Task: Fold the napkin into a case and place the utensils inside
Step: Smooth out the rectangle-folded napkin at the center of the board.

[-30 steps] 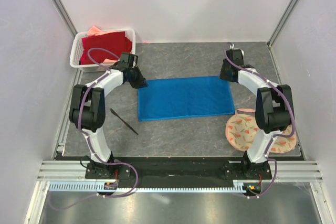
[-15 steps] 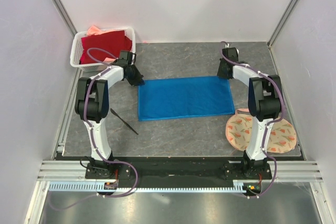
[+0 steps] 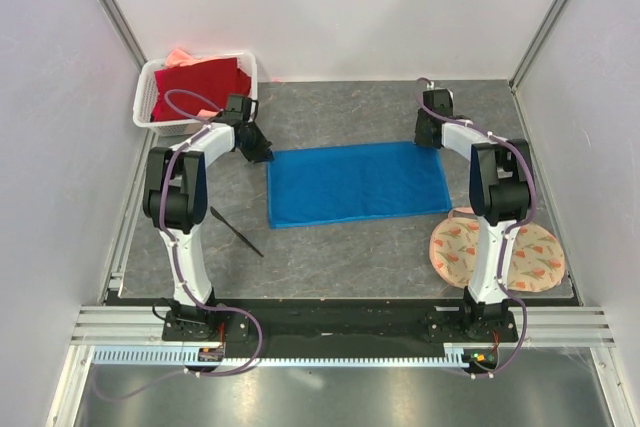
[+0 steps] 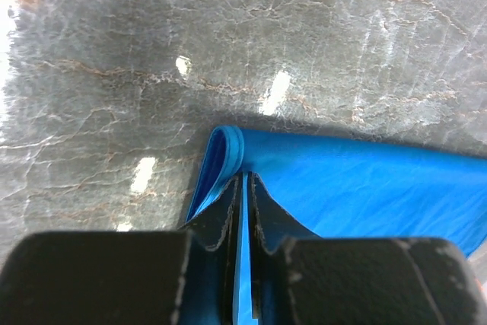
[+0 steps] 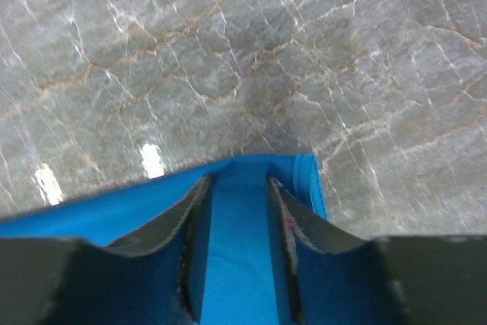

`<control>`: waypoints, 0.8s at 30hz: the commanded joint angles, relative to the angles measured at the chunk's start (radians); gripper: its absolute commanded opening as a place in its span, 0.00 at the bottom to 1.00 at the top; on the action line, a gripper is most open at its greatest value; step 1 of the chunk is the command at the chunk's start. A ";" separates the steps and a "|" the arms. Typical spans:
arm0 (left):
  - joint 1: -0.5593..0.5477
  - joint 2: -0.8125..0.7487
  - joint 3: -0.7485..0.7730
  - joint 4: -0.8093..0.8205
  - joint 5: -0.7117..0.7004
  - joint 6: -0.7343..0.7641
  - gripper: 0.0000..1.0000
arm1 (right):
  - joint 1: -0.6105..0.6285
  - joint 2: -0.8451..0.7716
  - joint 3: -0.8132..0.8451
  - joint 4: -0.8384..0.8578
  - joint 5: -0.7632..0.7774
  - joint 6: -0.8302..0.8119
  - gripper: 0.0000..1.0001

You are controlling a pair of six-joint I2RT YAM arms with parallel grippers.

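both arms reshaped since a second ago: elbows swung in from outer sides, links now stacked nearly in line. napkin (image 3: 358,183) slid slightly sideways, from left gripper (image 4: 243,188) toward right gripper (image 5: 237,188); edge just below left gripper shifted most.

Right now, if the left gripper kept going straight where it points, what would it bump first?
The napkin: its hemmed corner sits between the nearly shut fingers of the left gripper. Past that, it would probably meet the grey table, though depth is unclear.
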 commanded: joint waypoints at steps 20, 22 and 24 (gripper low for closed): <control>0.019 -0.949 -0.551 -0.023 0.334 0.122 0.38 | 0.323 -0.423 -0.179 -0.247 0.027 0.136 0.84; 0.016 -0.966 -0.583 -0.015 0.418 0.111 0.38 | 0.323 -0.433 -0.207 -0.242 0.013 0.144 0.84; 0.003 -0.963 -0.598 -0.003 0.446 0.102 0.37 | 0.309 -0.440 -0.223 -0.245 0.058 0.130 0.83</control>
